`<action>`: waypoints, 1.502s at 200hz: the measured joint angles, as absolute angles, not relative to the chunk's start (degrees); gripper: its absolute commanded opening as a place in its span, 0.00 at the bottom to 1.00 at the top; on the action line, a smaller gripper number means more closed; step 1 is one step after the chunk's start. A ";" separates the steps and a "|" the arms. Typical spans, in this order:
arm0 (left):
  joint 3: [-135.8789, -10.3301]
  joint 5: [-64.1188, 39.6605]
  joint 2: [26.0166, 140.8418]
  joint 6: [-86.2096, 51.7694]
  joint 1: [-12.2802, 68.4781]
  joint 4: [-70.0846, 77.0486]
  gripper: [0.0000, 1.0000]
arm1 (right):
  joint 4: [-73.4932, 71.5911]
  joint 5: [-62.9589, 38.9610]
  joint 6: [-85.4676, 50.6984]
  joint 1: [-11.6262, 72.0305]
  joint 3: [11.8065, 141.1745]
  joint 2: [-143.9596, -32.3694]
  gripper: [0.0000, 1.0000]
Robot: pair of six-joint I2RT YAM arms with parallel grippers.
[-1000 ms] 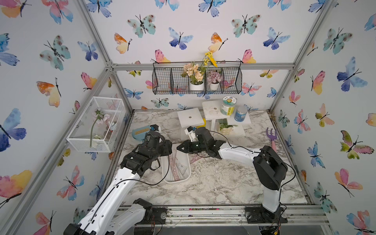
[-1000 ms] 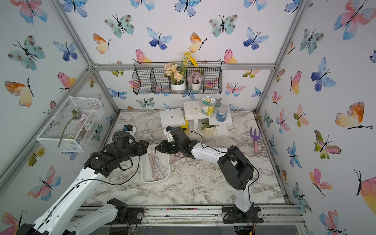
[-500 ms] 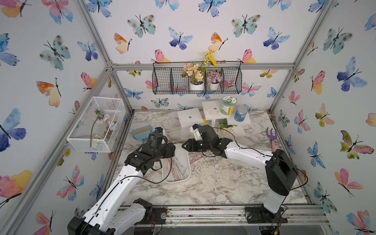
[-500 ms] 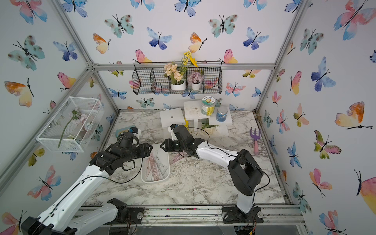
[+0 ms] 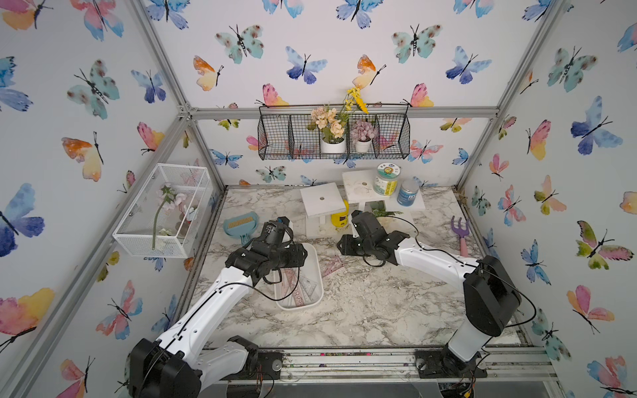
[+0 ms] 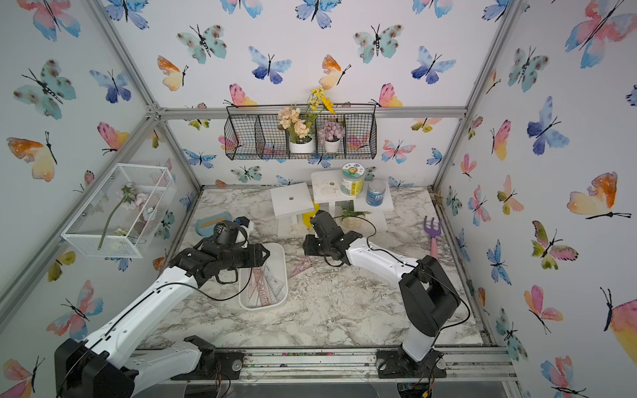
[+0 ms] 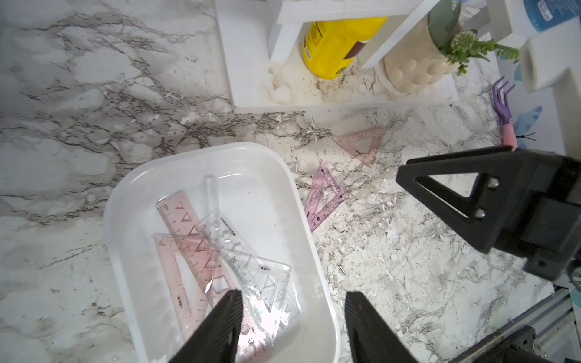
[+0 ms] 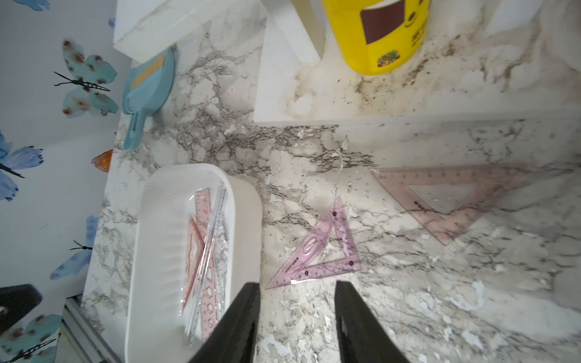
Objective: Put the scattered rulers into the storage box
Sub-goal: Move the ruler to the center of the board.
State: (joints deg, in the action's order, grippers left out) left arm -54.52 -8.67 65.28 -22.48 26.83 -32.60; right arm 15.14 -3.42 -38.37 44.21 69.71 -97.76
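- Top views both show the storage box (image 5: 319,275) left of centre on the marble table (image 5: 362,310), its long side running near to far
- inside, toward its near end, the rulers (image 5: 299,287) lie piled: one pink strip, with pink and clear set squares overlapping it; sharpest in the left wrist view
- above the box hangs the left gripper (image 7: 292,295), jaws parted with nothing between them: released
- just right of the box, flat on the table, lies a purple-pink set square (image 8: 317,251)
- a little farther and more to the right lies a paler set square (image 8: 440,201), larger, also flat, near the edge of a white stand's base
- over the table by these two hovers the right gripper (image 8: 296,285), jaws spread and empty, touching neither
- farther back: white stand (image 5: 322,200) with a yellow tub (image 5: 340,217) under it, a green-label jar (image 5: 386,179) and a blue jar (image 5: 406,193) on the stands behind
- far left, blue dustpan (image 5: 240,224); far right, purple toy fork (image 5: 461,231)
- left wall, white mesh basket (image 5: 165,213); back wall, black wire basket (image 5: 334,138) with potted flowers
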 measured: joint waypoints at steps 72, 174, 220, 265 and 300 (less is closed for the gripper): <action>-54.39 -8.69 65.73 -23.92 29.69 -30.74 0.57 | 17.10 -6.37 -36.51 44.34 72.51 -107.92 0.53; -51.40 -8.62 62.17 -24.62 29.69 -31.00 0.58 | 13.65 -10.57 -38.15 46.70 75.20 -113.95 0.55; -51.13 -8.62 61.73 -24.69 29.69 -31.09 0.58 | 13.63 -10.50 -38.13 46.70 75.70 -114.56 0.54; -51.00 -8.62 61.54 -24.69 29.69 -31.09 0.58 | 13.61 -10.37 -38.13 46.70 75.70 -115.79 0.54; -50.98 -8.62 61.54 -24.71 29.69 -31.09 0.58 | 13.02 -10.24 -38.30 46.70 75.68 -116.16 0.54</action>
